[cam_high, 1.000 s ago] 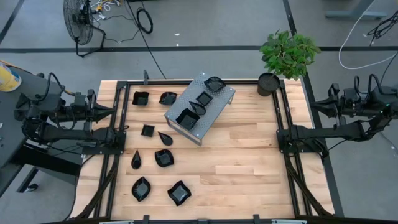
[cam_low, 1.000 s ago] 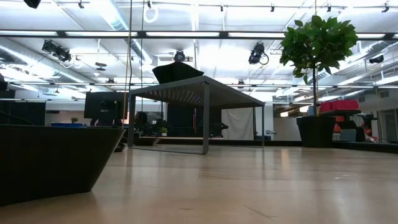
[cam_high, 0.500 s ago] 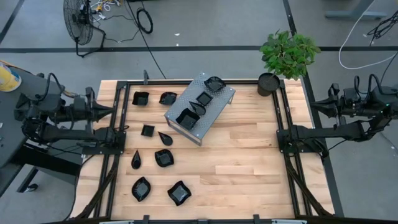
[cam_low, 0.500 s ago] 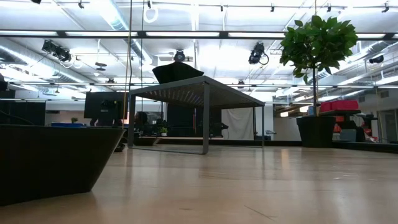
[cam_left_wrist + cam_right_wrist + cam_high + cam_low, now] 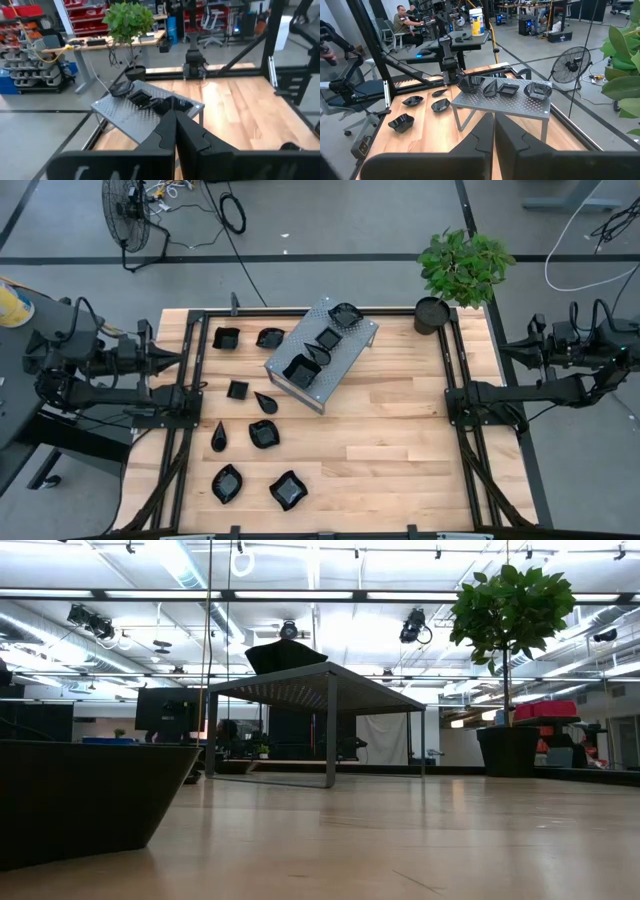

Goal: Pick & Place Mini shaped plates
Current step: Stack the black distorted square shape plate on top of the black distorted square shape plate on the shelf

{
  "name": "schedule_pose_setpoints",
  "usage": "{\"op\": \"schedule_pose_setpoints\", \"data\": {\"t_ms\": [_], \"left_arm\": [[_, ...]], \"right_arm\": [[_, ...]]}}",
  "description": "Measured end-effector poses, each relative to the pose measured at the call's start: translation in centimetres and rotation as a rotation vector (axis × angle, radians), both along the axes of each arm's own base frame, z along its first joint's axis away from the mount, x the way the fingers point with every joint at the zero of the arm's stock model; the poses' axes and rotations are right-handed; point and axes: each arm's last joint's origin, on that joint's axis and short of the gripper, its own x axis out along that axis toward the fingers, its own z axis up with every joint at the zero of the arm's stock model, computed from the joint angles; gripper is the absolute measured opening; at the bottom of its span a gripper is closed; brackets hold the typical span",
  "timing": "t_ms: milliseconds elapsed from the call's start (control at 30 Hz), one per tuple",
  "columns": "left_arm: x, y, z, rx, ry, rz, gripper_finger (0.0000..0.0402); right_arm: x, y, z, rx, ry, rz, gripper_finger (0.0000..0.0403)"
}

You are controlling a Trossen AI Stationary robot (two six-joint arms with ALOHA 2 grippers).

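Mini shaped plates sit in 2 groups: 8 on the wooden bench at its left side, 4 on the grey perforated metal stand at the far left-centre. On the stand they run in a line along its long axis, which lies diagonal, near-left to far-right: a square dish at the near end, a wavy-rimmed one at the far end. On the bench, the teardrop plate points its tip away toward the far edge, long axis roughly front-to-back; another teardrop lies diagonal, tip toward the left. Left gripper is over the bench's left edge, jaws closed tip to tip, empty. Right gripper is parked off the right edge, jaws also pressed together, empty. Potted plant at the far right corner. Nothing differs from 1 s ago but the left gripper, turned a little at the wrist: plates and right arm unchanged.
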Motion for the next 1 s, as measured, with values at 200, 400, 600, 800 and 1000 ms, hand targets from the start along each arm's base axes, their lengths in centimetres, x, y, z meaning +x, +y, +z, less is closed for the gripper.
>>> {"op": "schedule_pose_setpoints", "data": {"t_ms": [200, 400, 600, 800, 1000], "left_arm": [[0.04, -0.01, 0.38, -0.097, -0.057, 0.009, 0.0005], [0.04, -0.01, 0.33, -0.233, -0.079, 0.025, 0.0005], [0.03, 0.01, 0.41, -0.275, -0.095, 0.037, 0.0005], [0.01, 0.04, 0.29, -0.224, -0.075, 0.042, 0.0005], [0.01, 0.17, 0.46, -0.093, -0.068, 0.072, 0.0005]], "right_arm": [[0.0, 0.0, 0.0, 0.0, 0.0, 0.0, 0.002], [0.0, 0.0, 0.0, -0.001, 0.0, 0.0, 0.002], [0.0, 0.0, 0.0, -0.001, 0.0, 0.0, 0.002], [0.01, 0.0, 0.0, -0.001, 0.0, 0.0, 0.002], [0.02, 0.0, 0.0, -0.001, 0.001, 0.0, 0.002]]}}
